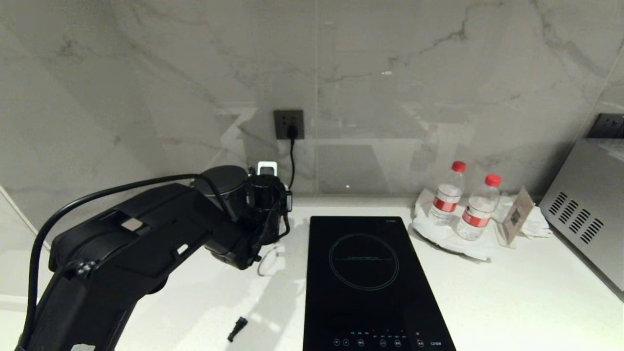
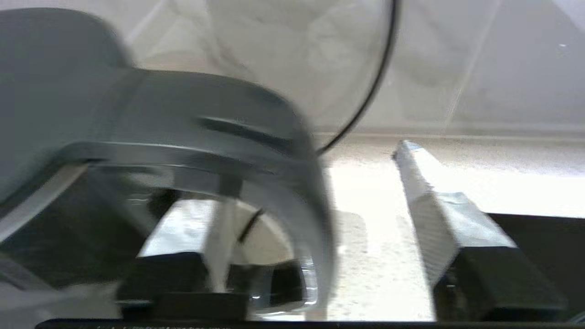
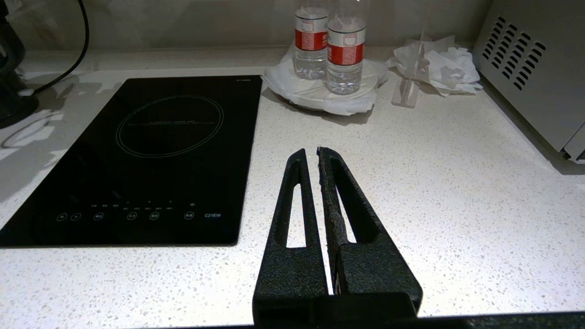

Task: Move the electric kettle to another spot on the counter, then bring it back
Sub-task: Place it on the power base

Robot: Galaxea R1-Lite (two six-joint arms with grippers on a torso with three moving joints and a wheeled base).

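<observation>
1. The left arm [image 1: 131, 243] reaches forward toward the counter's back-left corner.
2. The left gripper [image 2: 320, 219] has its fingers [image 2: 438, 219] spread apart.
3. The right gripper [image 3: 315, 157] points forward, its fingers pressed together.

The kettle's loop handle [image 2: 205, 137] stands between the left gripper's [image 2: 311, 219] spread fingers [image 2: 438, 214] above the speckled counter [image 2: 384, 256].

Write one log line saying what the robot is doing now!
left gripper: open around electric kettle handle, by the wall | right gripper: shut, idle above counter | kettle: standing left of hob
</observation>
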